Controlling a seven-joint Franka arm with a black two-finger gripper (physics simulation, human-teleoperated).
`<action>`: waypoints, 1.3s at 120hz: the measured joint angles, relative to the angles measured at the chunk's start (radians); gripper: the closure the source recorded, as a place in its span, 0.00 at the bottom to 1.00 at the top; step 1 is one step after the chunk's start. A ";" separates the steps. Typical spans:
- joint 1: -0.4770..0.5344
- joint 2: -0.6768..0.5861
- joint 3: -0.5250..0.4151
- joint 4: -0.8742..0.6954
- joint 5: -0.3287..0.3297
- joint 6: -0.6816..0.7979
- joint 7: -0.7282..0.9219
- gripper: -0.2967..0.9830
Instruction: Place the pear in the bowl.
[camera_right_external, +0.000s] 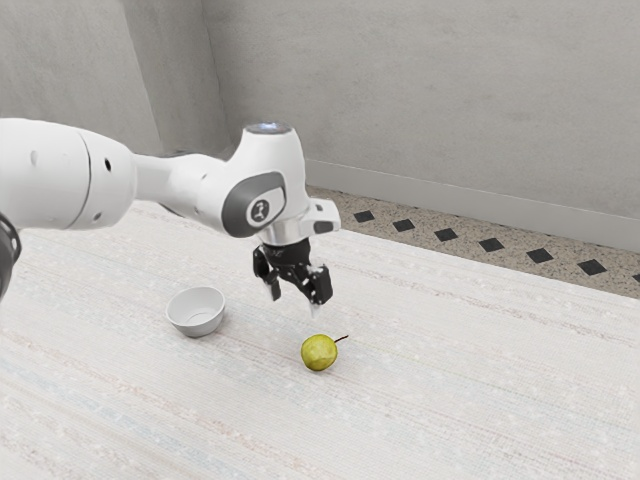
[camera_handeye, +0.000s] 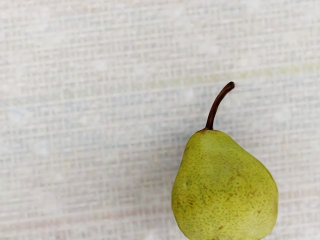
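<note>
Pale table (camera_right_external: 450, 390), pear (camera_right_external: 318, 353) outside bowl (camera_right_external: 197, 322)

The hand (camera_right_external: 293, 298) (fingers (camera_right_external: 320, 285) parted) hangs above the table (camera_right_external: 480, 390), pear (camera_right_external: 319, 353) and bowl (camera_right_external: 196, 321) apart below

I see smooth, speckled skin on the pear (camera_handeye: 225, 192). The table (camera_right_external: 450, 400) looks like dull, woven cloth, a bit rough. The bowl (camera_right_external: 197, 325) looks smooth.

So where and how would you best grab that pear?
I'd come from above and pinch the pear across its round belly, one finger either side: it lies on its side, and the stem looks too thin to hold.
</note>
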 joint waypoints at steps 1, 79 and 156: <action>-0.002 -0.002 0.000 -0.005 0.000 0.004 -0.001 0.25; -0.045 0.088 -0.001 -0.032 -0.041 0.086 -0.026 0.25; -0.054 0.162 -0.002 0.001 -0.059 0.090 -0.031 0.25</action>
